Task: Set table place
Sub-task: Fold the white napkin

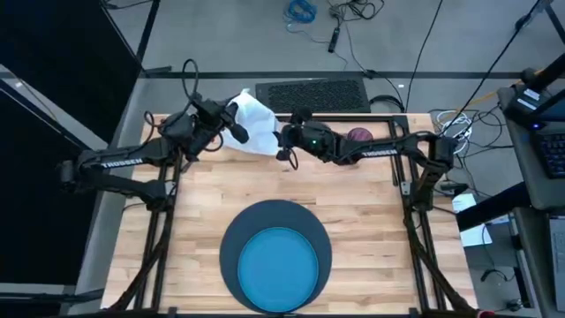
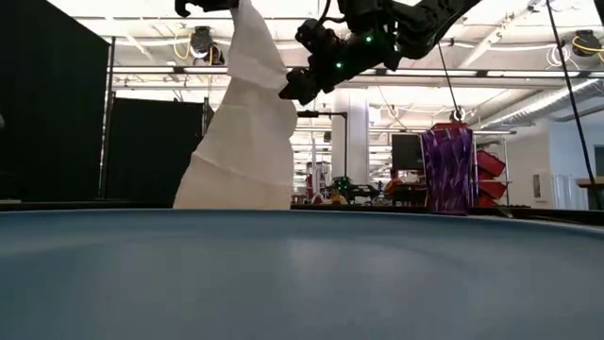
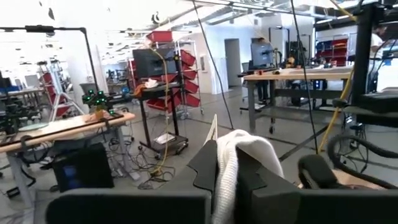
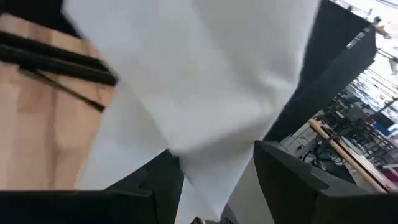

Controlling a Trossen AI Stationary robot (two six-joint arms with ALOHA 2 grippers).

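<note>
Plate (image 1: 278, 269) on mat (image 1: 232, 240), placed. Napkin (image 1: 256, 122) aloft, far beyond plate, clenched by left gripper (image 1: 237, 131); right gripper (image 1: 284, 155) beside it, fingers spread. Cup (image 1: 359, 135) unmoved; cutlery unseen.

A black floor mat (image 1: 313, 94) lies on the grey floor just past the far edge of the surface, and a coil of blue cable (image 1: 300, 11) sits farther off. A keyboard (image 1: 553, 150) shows at the right side. In the room beyond, red bins (image 3: 163, 37) fill a rack and a monitor (image 3: 148, 62) stands on a cart.
</note>
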